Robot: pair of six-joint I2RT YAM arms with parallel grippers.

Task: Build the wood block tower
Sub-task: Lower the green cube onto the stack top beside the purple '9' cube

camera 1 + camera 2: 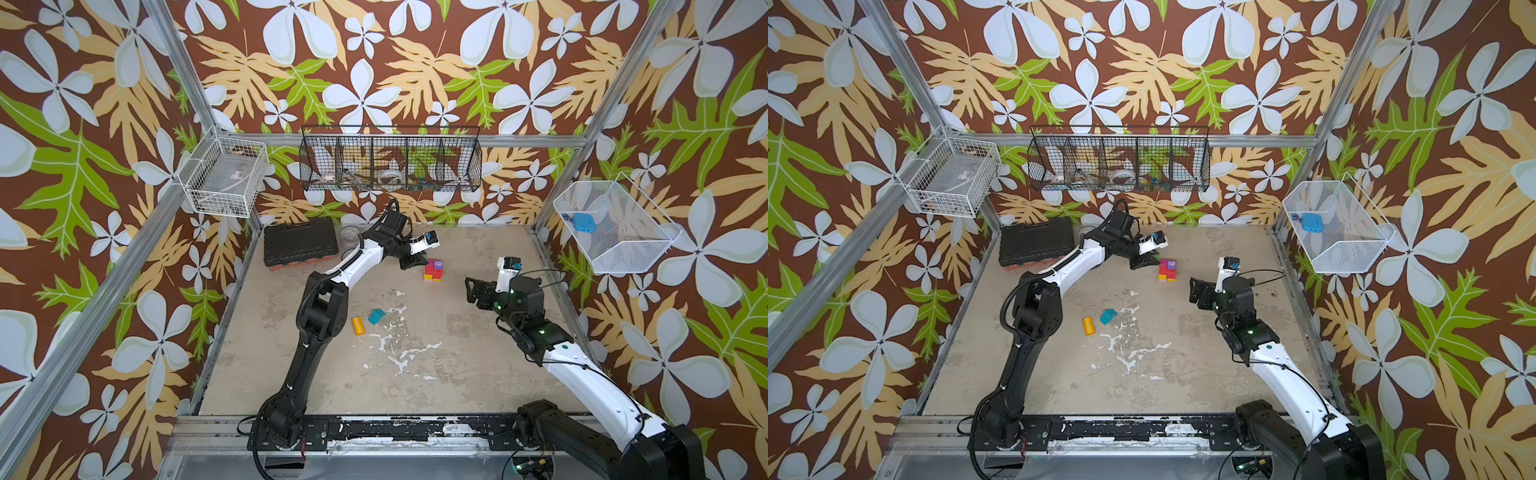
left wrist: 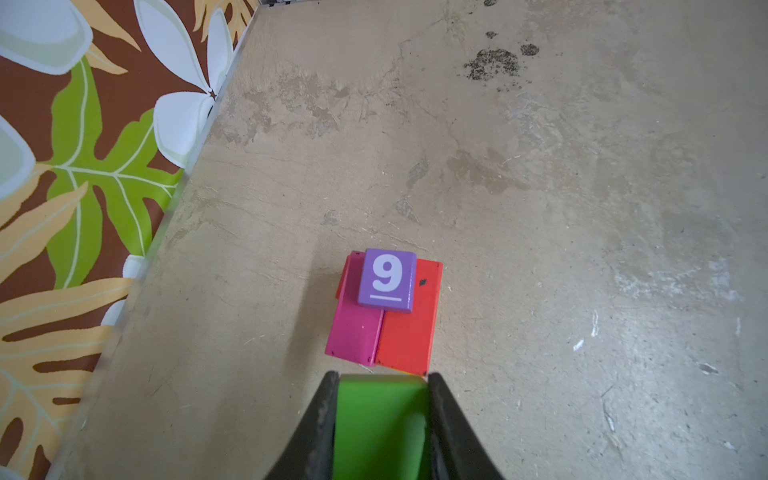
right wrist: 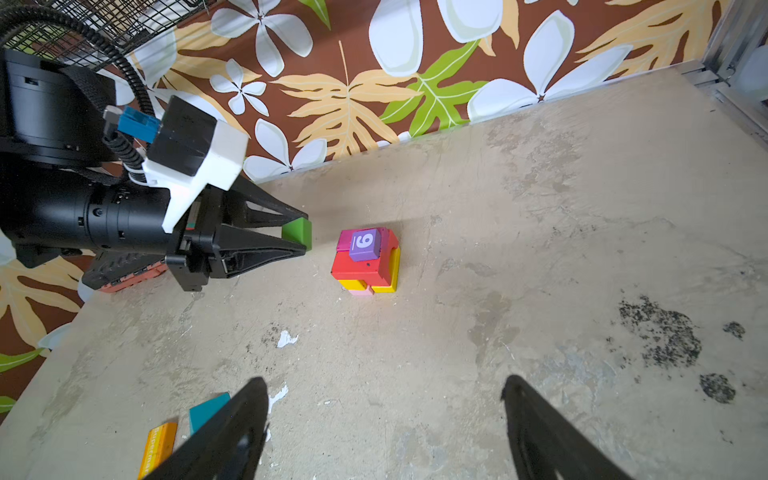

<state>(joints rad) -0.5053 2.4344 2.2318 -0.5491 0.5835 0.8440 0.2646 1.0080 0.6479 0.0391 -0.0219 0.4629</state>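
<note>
1. Blotchy beige table point(image 1: 457, 374), walled in by flowered wallpaper: on it we find the tower point(image 1: 433, 271) near the far edge, about midway between the left and right edges.
2. From the right wrist view we make out yellow and pink blocks at the base of the tower, with a red brick point(image 2: 409, 328) and a magenta brick point(image 2: 355, 332) lying side by side above them.
3. We see the purple cube marked 9 point(image 2: 387, 279) on top, lying across the seam between those two bricks at one end.
4. We see the left end effector point(image 3: 306, 232) clamped on a green block point(image 2: 380, 424), held just beside the tower and not touching it.
5. We see the right end effector point(image 3: 385, 379) with its jaws spread wide and nothing between them, aimed at the tower but well apart from it.
6. We note a teal block point(image 1: 377, 316) and an orange block point(image 1: 358, 325) lying close together on the table, nearer the left edge and well apart from the tower.
7. We see a black toolbox point(image 1: 300, 245) in the far left corner.
</note>
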